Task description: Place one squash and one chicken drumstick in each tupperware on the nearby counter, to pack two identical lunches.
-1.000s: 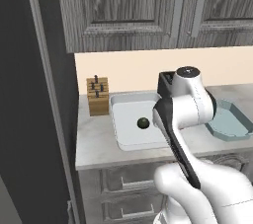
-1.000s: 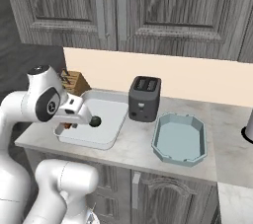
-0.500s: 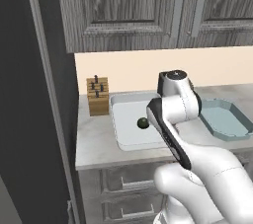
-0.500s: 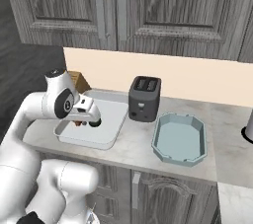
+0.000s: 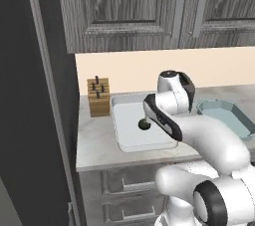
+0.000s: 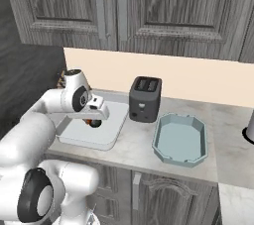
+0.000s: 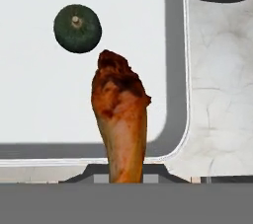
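A: Surface and room?

B: I see a pale speckled stone table (image 6: 134, 144), dark wood-grain cabinets above and below, beige back wall. A knife block (image 5: 98, 96) stands at the left end, a black toaster (image 6: 145, 98) between the two containers.

A: Task items?

B: The dark green squash (image 7: 77, 28) lies in the white tupperware (image 5: 124, 130). The blue-green octagonal tupperware (image 6: 179, 139) sits right of the toaster.

A: Fingers?

B: My gripper (image 6: 94, 118) hangs over the white tupperware with the fingers clenched on a chicken drumstick (image 7: 121, 114), thick end pointing toward the squash, just beside it in the hand view.
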You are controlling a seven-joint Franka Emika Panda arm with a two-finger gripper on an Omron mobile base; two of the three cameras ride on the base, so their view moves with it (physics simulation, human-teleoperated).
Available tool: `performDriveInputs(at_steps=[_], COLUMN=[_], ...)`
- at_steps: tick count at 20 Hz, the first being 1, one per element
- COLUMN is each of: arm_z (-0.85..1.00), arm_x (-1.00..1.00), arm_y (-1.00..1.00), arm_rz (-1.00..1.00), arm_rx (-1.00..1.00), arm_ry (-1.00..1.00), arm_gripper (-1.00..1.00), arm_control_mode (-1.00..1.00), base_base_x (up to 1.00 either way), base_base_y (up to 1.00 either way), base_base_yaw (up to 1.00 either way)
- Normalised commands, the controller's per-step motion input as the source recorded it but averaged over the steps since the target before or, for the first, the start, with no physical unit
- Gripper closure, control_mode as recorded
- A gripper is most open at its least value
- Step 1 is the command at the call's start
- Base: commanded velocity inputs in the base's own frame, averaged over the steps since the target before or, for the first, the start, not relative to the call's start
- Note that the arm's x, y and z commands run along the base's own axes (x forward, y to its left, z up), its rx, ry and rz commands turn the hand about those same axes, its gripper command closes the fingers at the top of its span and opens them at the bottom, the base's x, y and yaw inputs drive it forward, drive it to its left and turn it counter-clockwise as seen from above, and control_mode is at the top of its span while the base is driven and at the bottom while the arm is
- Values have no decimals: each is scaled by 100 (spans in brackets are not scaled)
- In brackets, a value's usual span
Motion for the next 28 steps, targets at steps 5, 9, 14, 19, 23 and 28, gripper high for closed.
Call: performDriveInputs(at_steps=[5, 9, 14, 19, 23, 28], arm_z=[-40, -34, -37, -44, -34, -34], arm_x=[46, 56, 55, 47, 43, 42], arm_y=[-1, -3, 0, 0, -6, -6], arm_rz=[0, 0, 0, 0, 0, 0], arm_rx=[0, 0, 0, 0, 0, 0], arm_ry=[6, 3, 4, 5, 5, 4], arm_gripper=[100, 100, 100, 100, 100, -100], arm_control_mode=[-100, -100, -100, -100, -100, -100], base_base_x=[0, 0, 0, 0, 0, 0], base_base_y=[0, 0, 0, 0, 0, 0], base_base_yaw=[0, 0, 0, 0, 0, 0])
